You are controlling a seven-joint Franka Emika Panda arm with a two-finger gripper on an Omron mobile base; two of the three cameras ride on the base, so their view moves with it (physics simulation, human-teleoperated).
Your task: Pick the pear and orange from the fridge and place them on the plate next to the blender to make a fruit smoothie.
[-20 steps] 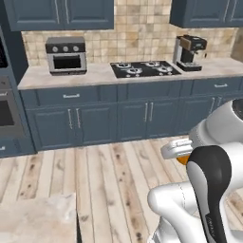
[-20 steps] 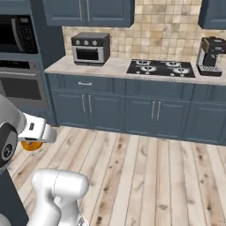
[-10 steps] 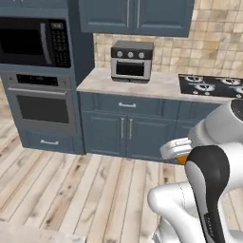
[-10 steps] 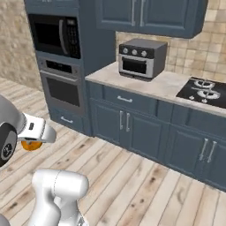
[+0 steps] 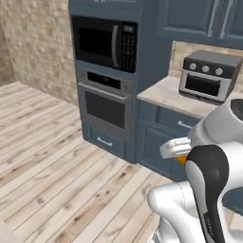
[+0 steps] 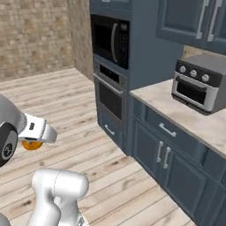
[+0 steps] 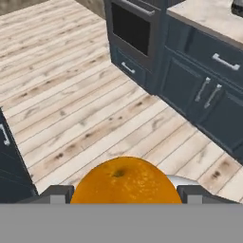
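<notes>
Gripper [image 7: 124, 192] clamps orange [image 7: 126, 181] above wood floor [image 7: 71, 104].

Bright-orange round orange [image 7: 126, 181], faintly dimpled, small dark stem spot on top; dark-grey finger tips [image 7: 57, 193] either side; pale plank wood floor [image 5: 57, 156] streaked tan and brown; slate-blue cabinet fronts [image 6: 176, 150] with silver bar handles; black-glass wall oven [image 5: 105, 107] and microwave [image 5: 102, 45]; beige speckled stone counter [image 6: 194, 117]; grey-and-black toaster oven [image 6: 198, 84]; tan brick-patterned wall [image 6: 37, 37].
</notes>
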